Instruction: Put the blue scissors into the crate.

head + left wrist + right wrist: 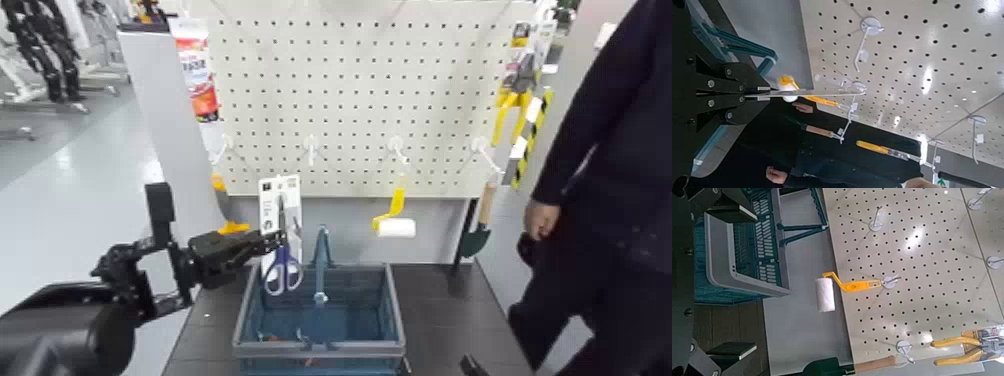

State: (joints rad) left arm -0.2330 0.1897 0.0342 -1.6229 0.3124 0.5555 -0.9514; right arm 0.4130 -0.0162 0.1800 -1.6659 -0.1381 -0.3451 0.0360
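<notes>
- Left end effector (pixel 272 241): I have it closed, gripping the white retail card (pixel 268 200) that carries the blue scissors (pixel 283 270).
- Blue scissors: on the card, blue handles downward, at the far left part of the crate (pixel 320 349); I cannot tell whether the handles dip below its rim.
- Crate: standing on the dark desk (pixel 440 310), its blue centre handle (pixel 321 250) upright.
- Right end effector (pixel 733 282): I find its fingers well apart with nothing between them, near the crate at the right.
- Pegboard (pixel 350 90): behind the desk; a paint roller (pixel 397 227) and a green trowel (pixel 476 240) hang from its hooks.
- Person (pixel 610 170): standing at the right, one hand lowered.
</notes>
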